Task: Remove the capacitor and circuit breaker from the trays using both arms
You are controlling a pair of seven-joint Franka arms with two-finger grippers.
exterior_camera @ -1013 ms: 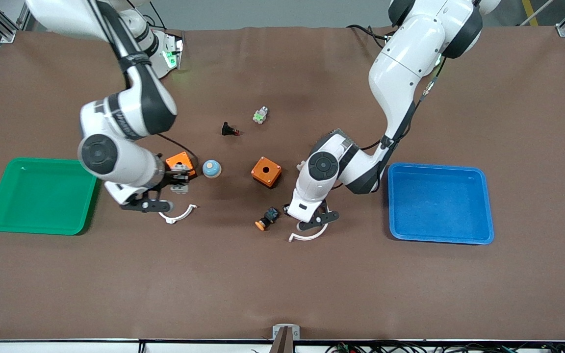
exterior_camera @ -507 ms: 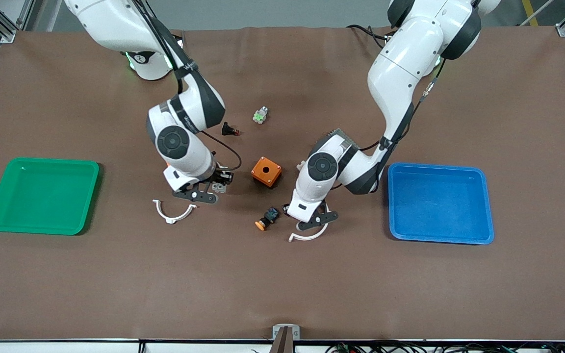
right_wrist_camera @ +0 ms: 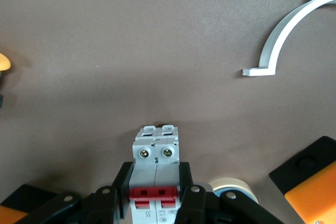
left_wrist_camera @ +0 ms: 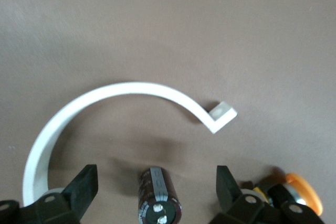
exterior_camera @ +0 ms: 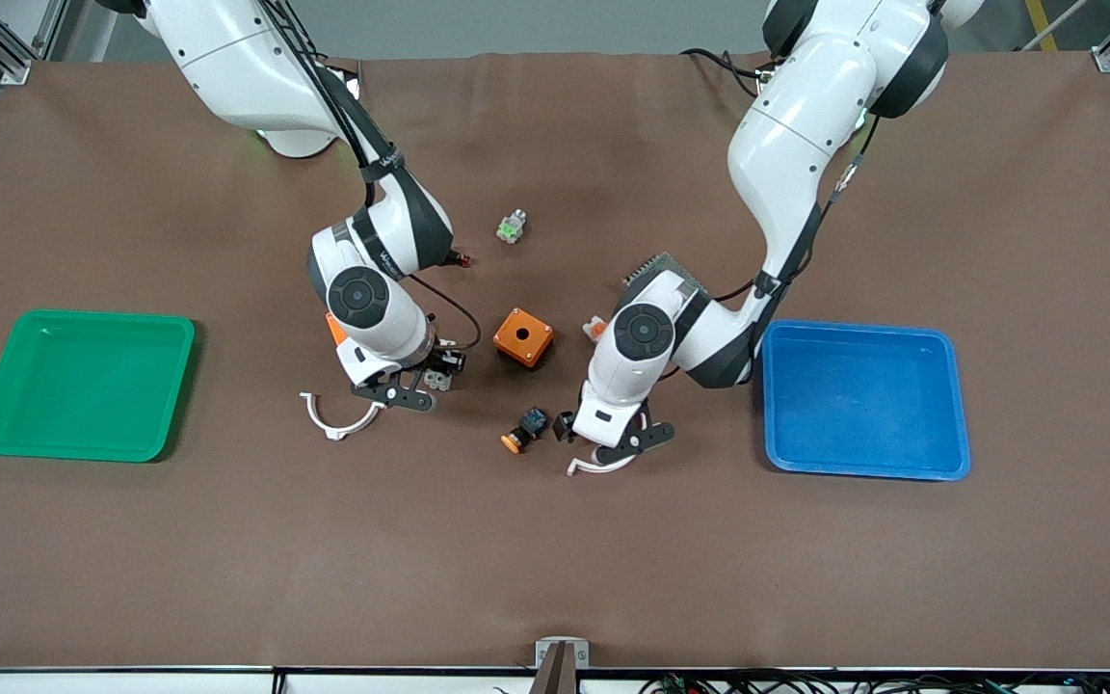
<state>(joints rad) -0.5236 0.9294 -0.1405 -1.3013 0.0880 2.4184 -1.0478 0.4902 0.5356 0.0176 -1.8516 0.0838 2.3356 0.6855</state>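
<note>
Front view: the right gripper [exterior_camera: 412,387] is low over the brown table [exterior_camera: 555,559], between a white curved clip [exterior_camera: 338,416] and an orange box with a hole in its top [exterior_camera: 523,337]. The right wrist view shows its fingers [right_wrist_camera: 185,174] clamped on both sides of the breaker [right_wrist_camera: 156,145], a grey block with red levers. I cannot tell whether the block rests on the table or hangs just above it. Close beside it are a blue-and-white dome [right_wrist_camera: 234,188] and the corner of a second orange box [right_wrist_camera: 315,192].

The left gripper [exterior_camera: 616,441] is down near the table toward the blue tray [exterior_camera: 863,337], between that tray and an orange-capped button [exterior_camera: 523,432]. It is over a second white curved clip [exterior_camera: 598,467]. In the left wrist view its fingers [left_wrist_camera: 84,184] are spread wide. The capacitor [left_wrist_camera: 159,198], a small dark cylinder with a grey end, lies on the table in the gap between them, touching neither. It sits inside the curve of the clip [left_wrist_camera: 105,108], with the orange-capped button [left_wrist_camera: 300,195] just beside one finger.

The green tray [exterior_camera: 83,386] sits at the right arm's end of the table. A small green-and-white part [exterior_camera: 511,227] lies nearer the bases.
</note>
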